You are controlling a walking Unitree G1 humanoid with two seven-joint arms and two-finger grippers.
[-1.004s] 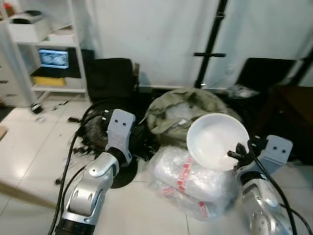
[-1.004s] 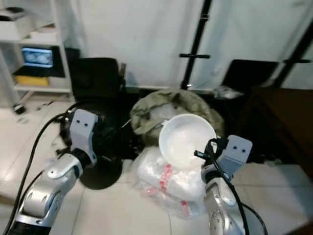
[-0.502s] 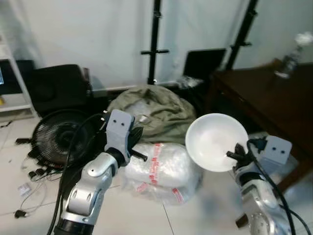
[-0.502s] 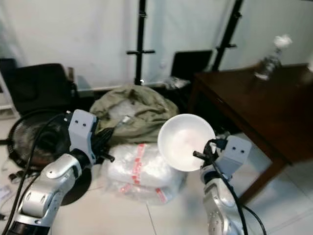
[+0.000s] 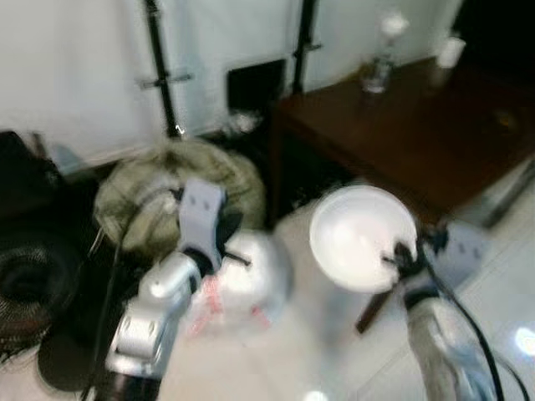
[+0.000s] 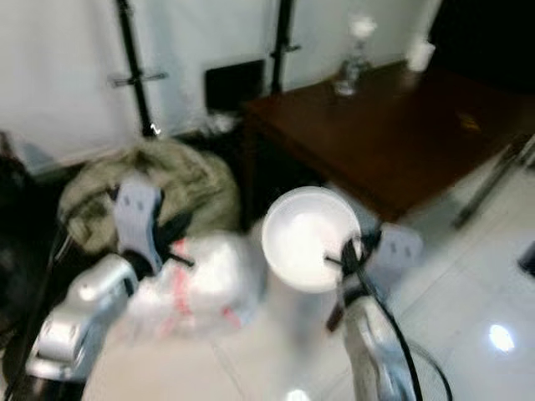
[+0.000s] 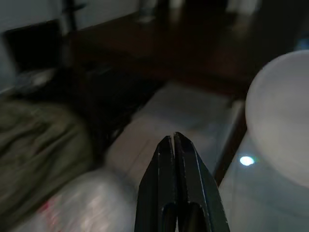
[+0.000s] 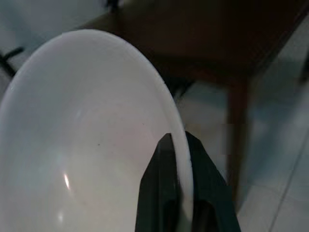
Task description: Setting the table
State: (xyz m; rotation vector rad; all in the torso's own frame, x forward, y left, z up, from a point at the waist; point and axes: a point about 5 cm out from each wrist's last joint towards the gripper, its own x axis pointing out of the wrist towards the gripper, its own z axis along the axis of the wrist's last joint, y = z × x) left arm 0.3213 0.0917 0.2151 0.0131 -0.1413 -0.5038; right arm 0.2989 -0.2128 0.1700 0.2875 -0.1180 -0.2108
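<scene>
My right gripper [image 5: 398,256] is shut on the rim of a white bowl [image 5: 359,236], held up tilted in front of me; in the right wrist view the two black fingers [image 8: 166,159] pinch the bowl's [image 8: 82,140] edge. My left gripper [image 7: 174,140] is shut with nothing in it, raised at chest height on the left [image 5: 238,259]. A dark wooden table [image 5: 418,125] stands ahead to the right.
On the table's far side stand a clear bottle [image 5: 380,58] and a white cup [image 5: 451,52]. On the floor lie an olive bag [image 5: 167,188] and a plastic-wrapped bundle [image 5: 247,284]. Black stand poles [image 5: 159,67] rise by the white wall. The views are blurred.
The whole picture has shifted left: the camera has turned right, bringing the table nearer and more central. Both arms keep their poses; the bowl stays gripped.
</scene>
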